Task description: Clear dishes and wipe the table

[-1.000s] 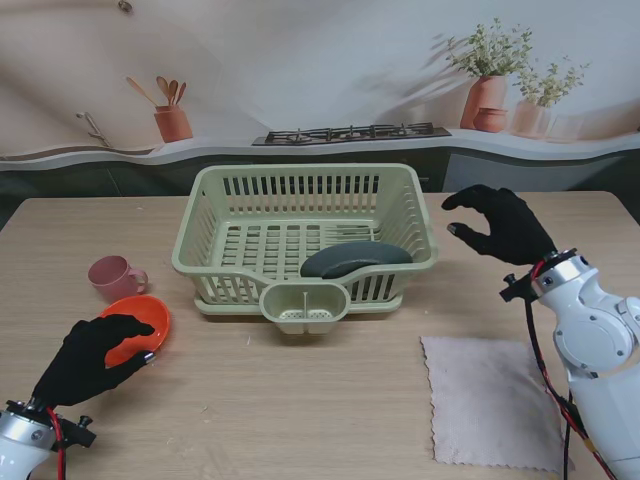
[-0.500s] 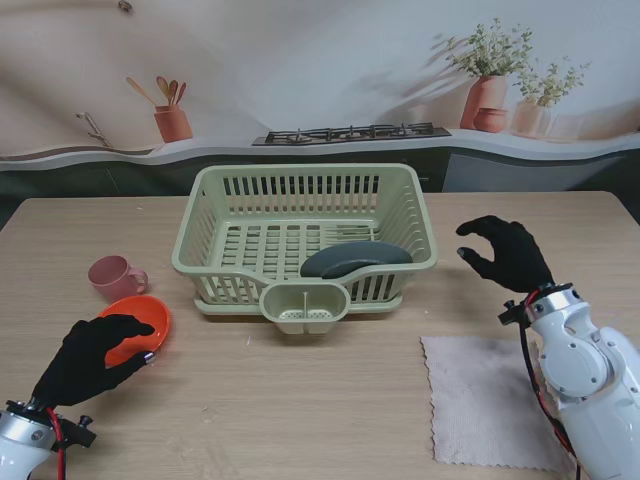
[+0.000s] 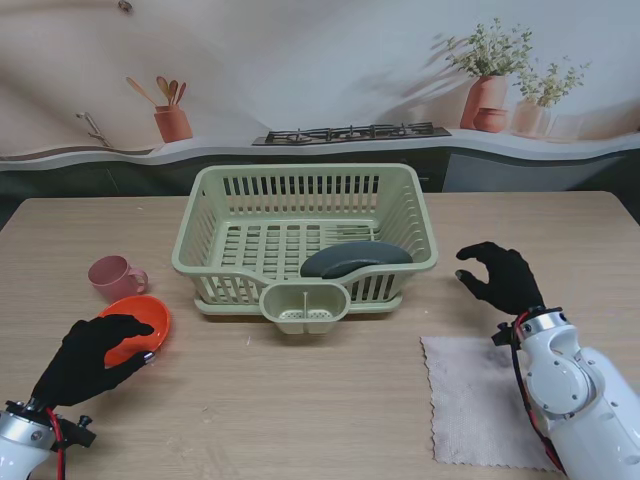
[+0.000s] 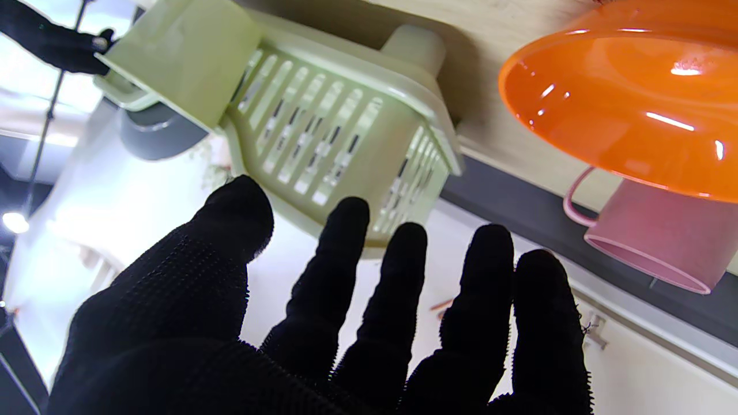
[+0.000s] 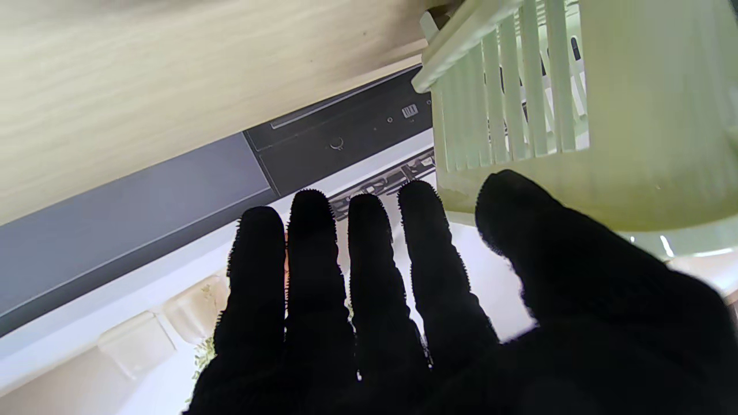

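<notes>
both hands open, left hand (image 3: pixel 92 356) over the orange bowl (image 3: pixel 143 322), right hand (image 3: pixel 505 277) empty; no writing legible.

soft, even light fills the stand view, sharp across the frame, with only faint shadows at the foot of the green dish rack (image 3: pixel 305 240) on the table (image 3: pixel 300 400). in the left wrist view white glare streaks the orange bowl (image 4: pixel 628 98) at upper right, and the background at left is blown out to white. in the right wrist view the rack wall (image 5: pixel 576 104) at upper right is pale and blurred; the black right hand (image 5: pixel 403 311) shows little detail against a washed-out backdrop.
</notes>
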You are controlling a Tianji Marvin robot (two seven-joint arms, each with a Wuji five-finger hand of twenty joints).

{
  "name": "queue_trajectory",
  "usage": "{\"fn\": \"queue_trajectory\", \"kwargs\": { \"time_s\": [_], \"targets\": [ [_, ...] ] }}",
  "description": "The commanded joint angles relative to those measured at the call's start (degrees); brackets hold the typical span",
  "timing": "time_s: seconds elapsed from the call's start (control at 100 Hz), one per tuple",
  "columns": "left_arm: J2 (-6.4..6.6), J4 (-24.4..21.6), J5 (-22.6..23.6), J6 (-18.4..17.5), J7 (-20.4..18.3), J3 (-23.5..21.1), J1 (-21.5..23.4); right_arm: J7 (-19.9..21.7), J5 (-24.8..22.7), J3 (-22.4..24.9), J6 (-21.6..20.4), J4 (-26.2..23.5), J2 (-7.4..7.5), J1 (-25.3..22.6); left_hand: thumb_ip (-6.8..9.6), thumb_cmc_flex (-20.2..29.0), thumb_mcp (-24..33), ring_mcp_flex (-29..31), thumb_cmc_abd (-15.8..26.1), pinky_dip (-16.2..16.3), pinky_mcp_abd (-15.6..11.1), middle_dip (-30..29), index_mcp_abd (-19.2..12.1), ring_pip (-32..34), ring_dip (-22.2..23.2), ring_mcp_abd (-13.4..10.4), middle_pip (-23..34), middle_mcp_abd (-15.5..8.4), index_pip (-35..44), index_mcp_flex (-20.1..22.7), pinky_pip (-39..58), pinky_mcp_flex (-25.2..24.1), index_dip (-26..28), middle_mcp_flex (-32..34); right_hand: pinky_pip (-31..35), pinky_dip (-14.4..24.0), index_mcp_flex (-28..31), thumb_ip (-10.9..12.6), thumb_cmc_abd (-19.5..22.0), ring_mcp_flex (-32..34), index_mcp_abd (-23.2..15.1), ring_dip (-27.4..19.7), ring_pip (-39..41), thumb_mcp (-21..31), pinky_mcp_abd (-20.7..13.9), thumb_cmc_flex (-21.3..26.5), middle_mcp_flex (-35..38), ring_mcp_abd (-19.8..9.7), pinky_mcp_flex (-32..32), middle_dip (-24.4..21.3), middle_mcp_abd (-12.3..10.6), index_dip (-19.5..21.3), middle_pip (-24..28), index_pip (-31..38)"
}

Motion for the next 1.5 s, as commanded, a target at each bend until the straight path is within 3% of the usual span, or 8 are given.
{"fn": "queue_trajectory", "kwargs": {
  "time_s": [0.0, 0.67, 0.91, 1.15, 1.3, 1.49],
  "targets": [
    [-0.05, -0.1, 0.0, 0.0, -0.8, 0.0, 0.2, 0.6, -0.1, -0.5, 0.4, 0.8, -0.43, -0.6, -0.48, -1.6, -0.1, 0.0, -0.1, -1.0, -0.8, -1.1, -1.0, -0.1, 0.5, -1.2, -0.3, -1.4, -0.4, 0.8, -0.9, -1.0, 0.5, 0.6, 1.0, 1.0, -2.0, 1.8, 1.9, -1.1, 0.1, 0.6, 1.1, -0.7, -2.1, 1.6, -1.1, -0.9, 0.1, 0.7, -0.4, -0.5, 1.0, 0.5],
    [0.03, -0.5, 0.3, -0.1, -1.1, -0.1, 0.3, 1.1, 2.9, -2.8, 3.1, 2.6, -0.81, -0.4, -0.51, -1.7, 0.4, -1.1, -0.4, -1.2, -0.9, -1.3, -0.5, -1.2, 0.0, -1.5, -0.8, -1.4, -0.9, 0.5, -1.5, -1.3, 0.1, -0.2, 3.2, 1.5, 0.4, 1.6, 1.4, 0.0, 0.5, 0.4, 0.8, -0.4, 1.2, 1.2, 0.2, -0.2, 2.2, 0.3, 0.1, -2.0, 0.3, -0.8],
    [-0.46, -0.3, 1.9, -1.7, 1.6, -1.4, 0.8, 1.7, 2.7, -2.2, 2.6, 2.1, -0.67, -0.7, -0.54, -1.8, 0.9, -1.1, -0.9, -1.8, -1.9, -1.5, 0.5, -1.7, -0.3, -1.0, -1.0, -0.5, -1.0, 0.8, -2.3, -1.5, -0.3, 0.0, 2.6, 1.2, 1.0, 1.7, 1.3, 0.3, 0.7, 0.2, 0.4, -0.4, 1.5, 1.2, 0.9, -0.1, 1.9, 0.0, 0.4, -2.3, -0.3, -1.4],
    [-0.06, -1.7, 4.2, -0.3, -0.2, -3.9, 1.8, 2.0, 3.0, -1.7, 2.0, 1.8, -0.67, -0.8, -0.84, -2.7, 2.5, -4.8, -1.7, -5.9, -5.8, -2.9, 2.3, -8.2, -5.9, -3.0, -3.8, -0.3, -2.6, -0.3, -8.8, -3.7, -3.3, -2.6, 2.4, 1.1, 1.3, 1.7, 1.1, 0.4, 0.7, 0.0, 0.1, -0.4, 2.0, 0.9, 1.0, 0.0, 1.8, 0.0, 0.4, -2.4, -0.6, -1.8],
    [0.32, -1.5, 8.8, 2.2, 0.8, -4.4, 1.9, 3.1, 3.9, -1.2, 1.4, 1.3, -0.61, -1.0, -1.01, -3.4, 2.8, -7.6, -2.2, -8.7, -8.6, -3.6, 2.5, -11.8, -8.7, -4.7, -5.0, -0.6, -3.4, -1.5, -13.2, -5.4, -4.6, -4.3, 2.3, 1.0, 2.2, 1.7, -0.3, 0.9, 0.9, -0.4, -0.7, 1.0, 2.7, 0.2, 1.5, 0.1, 2.3, -0.3, 0.4, -2.7, -1.3, -2.7],
    [0.79, -0.6, 10.5, 5.5, 0.1, -3.8, 0.9, 4.3, 4.8, -0.5, 1.0, 0.7, -0.54, -1.4, -1.23, -4.8, 4.3, -11.9, -3.4, -11.8, -12.5, -4.4, 3.2, -15.1, -11.7, -6.7, -6.6, -0.9, -4.6, -3.7, -18.0, -7.8, -6.2, -7.6, 1.9, 0.8, 3.3, 1.5, -1.1, 1.3, 0.9, -0.8, -1.5, 1.8, 3.9, -1.1, 2.0, 0.1, 2.4, -0.5, 0.4, -3.1, -1.9, -3.9]
  ]
}}
